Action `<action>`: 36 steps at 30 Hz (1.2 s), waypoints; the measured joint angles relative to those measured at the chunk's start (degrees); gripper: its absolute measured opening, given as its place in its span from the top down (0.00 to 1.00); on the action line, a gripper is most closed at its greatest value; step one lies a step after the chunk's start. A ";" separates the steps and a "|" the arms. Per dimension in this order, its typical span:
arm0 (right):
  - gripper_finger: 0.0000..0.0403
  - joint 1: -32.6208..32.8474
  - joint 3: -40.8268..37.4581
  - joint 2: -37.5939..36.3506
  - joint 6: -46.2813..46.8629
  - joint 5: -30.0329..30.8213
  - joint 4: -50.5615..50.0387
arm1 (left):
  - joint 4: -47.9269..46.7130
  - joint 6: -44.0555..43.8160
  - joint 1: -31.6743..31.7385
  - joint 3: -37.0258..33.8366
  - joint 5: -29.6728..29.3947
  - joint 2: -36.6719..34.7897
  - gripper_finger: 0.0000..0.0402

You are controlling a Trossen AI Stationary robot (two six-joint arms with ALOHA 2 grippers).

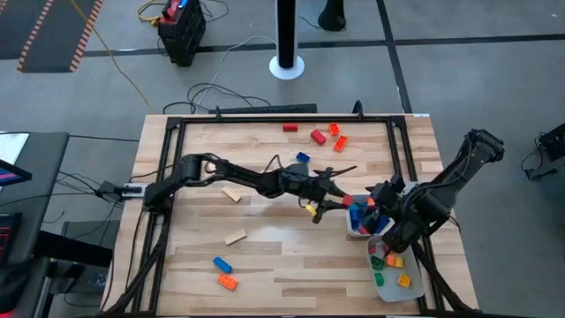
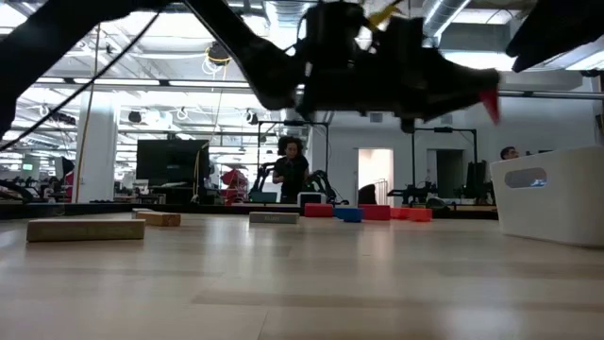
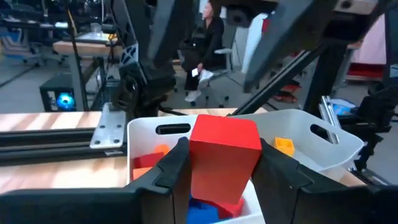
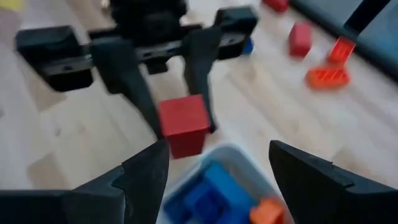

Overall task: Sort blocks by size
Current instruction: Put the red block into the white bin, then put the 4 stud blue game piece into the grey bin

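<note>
Blocks already fill both white trays (image 1: 386, 287) at my right, while my left gripper (image 3: 217, 180) holds a red block (image 3: 222, 155) over the nearer tray, my right gripper (image 4: 217, 168) waits wide open, and about nine blocks (image 1: 316, 136) stay scattered across the table (image 1: 282, 256).

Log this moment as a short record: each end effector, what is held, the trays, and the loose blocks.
left end effector: shut on a red block, held above the nearer white tray
right end effector: open, empty, close beside the left one over the trays
nearer tray contents: blue and orange blocks
second tray: orange, green and red blocks
loose on table: red and orange blocks at the far side, tan blocks mid-left, a blue and an orange block at the near edge
</note>
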 joint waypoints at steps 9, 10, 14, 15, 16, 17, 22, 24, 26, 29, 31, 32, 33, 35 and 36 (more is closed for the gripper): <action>0.25 -0.12 0.00 -0.47 1.92 -6.70 -0.24 | -1.84 -2.25 1.46 10.40 1.59 8.71 0.67; 0.25 -0.11 0.00 -0.40 2.32 -6.70 -0.27 | -2.53 -2.95 1.57 11.27 1.38 9.57 0.67; 0.25 0.12 0.00 -0.34 3.24 -6.93 -0.05 | -6.79 -3.60 2.23 12.03 1.46 10.05 0.59; 0.25 0.26 0.00 -0.34 3.73 -7.17 -0.35 | -7.39 -3.41 2.49 12.08 2.01 9.71 0.56; 0.25 0.33 0.00 -0.32 3.90 -7.50 -0.50 | -8.36 -3.41 2.86 12.08 3.11 9.25 0.52; 0.25 0.33 0.00 -0.32 3.92 -7.78 -0.46 | -8.87 -3.41 3.25 12.09 4.04 8.76 0.49; 0.25 0.33 0.00 -0.32 5.18 -8.20 -0.57 | -16.57 0.44 5.40 11.05 6.12 4.12 0.39; 0.25 0.38 0.00 -0.32 5.81 -8.24 -0.47 | -18.83 3.03 6.11 8.65 6.12 1.52 0.39; 0.25 0.88 0.00 -0.30 6.84 -8.25 -0.46 | -19.39 6.23 6.61 4.39 5.92 -1.12 0.40; 0.25 1.63 0.00 0.29 7.31 -8.02 -0.33 | -20.09 10.61 7.72 -4.02 3.08 -5.43 0.43; 0.25 1.95 0.00 1.26 7.36 -7.46 -0.34 | -20.72 12.58 9.19 -9.25 -0.13 -8.87 0.45; 0.25 1.91 -0.02 1.84 7.21 -7.12 -0.27 | -21.75 13.65 10.08 -10.98 -1.79 -10.61 0.45; 0.25 1.66 -0.02 2.44 6.99 -6.76 -0.15 | -24.07 14.93 11.00 -12.32 -4.23 -12.83 0.46; 0.25 0.92 -0.02 3.97 6.60 -6.63 0.01 | -32.67 18.19 12.40 -12.31 -8.74 -16.02 0.46; 0.25 0.42 -0.02 4.88 6.53 -6.63 0.25 | -38.15 19.90 13.06 -11.40 -9.83 -17.23 0.46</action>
